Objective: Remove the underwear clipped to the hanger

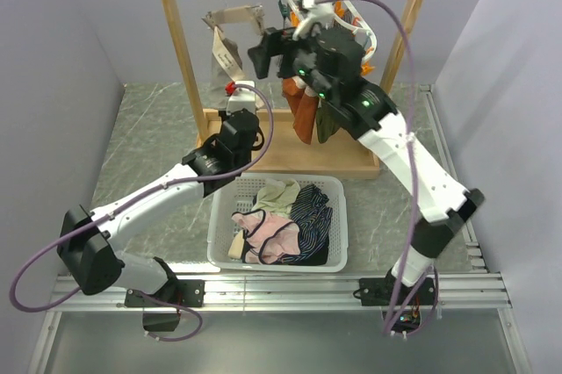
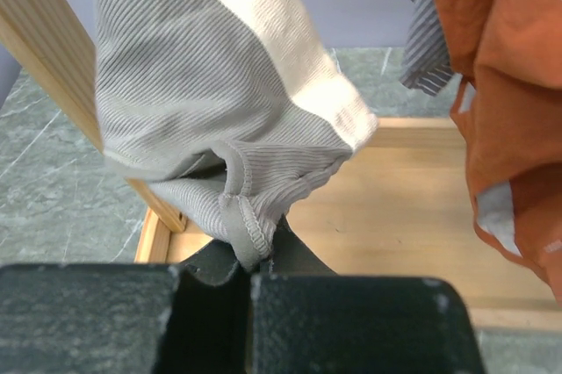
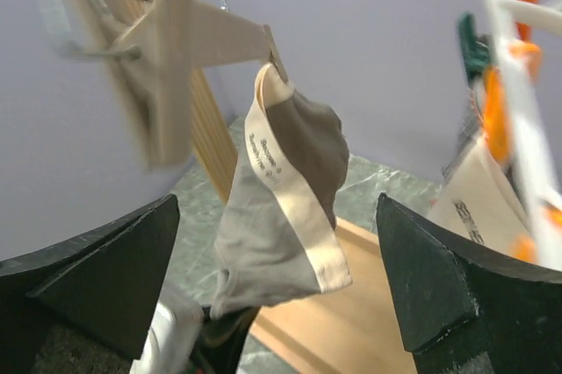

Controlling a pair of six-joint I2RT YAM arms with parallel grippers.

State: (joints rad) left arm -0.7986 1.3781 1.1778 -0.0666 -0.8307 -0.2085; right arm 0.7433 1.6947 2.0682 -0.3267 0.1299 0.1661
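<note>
A taupe-grey underwear brief (image 2: 202, 128) with a cream printed band hangs from a wooden clip hanger (image 3: 176, 40) on the left of the rack. My left gripper (image 2: 252, 260) is shut on its bottom hem from below. My right gripper (image 3: 272, 295) stands wide open beside the brief (image 3: 281, 216), both fingers short of it and not touching it. In the top view the left gripper (image 1: 241, 95) is under the brief (image 1: 228, 53) and the right gripper (image 1: 262, 53) is just right of it. The white hanger (image 1: 327, 1) with orange and teal pegs carries rust-orange (image 1: 303, 115) and dark olive (image 1: 327, 119) underwear.
The wooden rack (image 1: 180, 49) has a top bar and a flat base board (image 2: 413, 207). A white basket (image 1: 341, 216) in front of it holds a pale pink piece, a navy striped piece and a cream one. A grey pin-striped piece (image 2: 421, 32) hangs beside the orange one (image 2: 509, 84).
</note>
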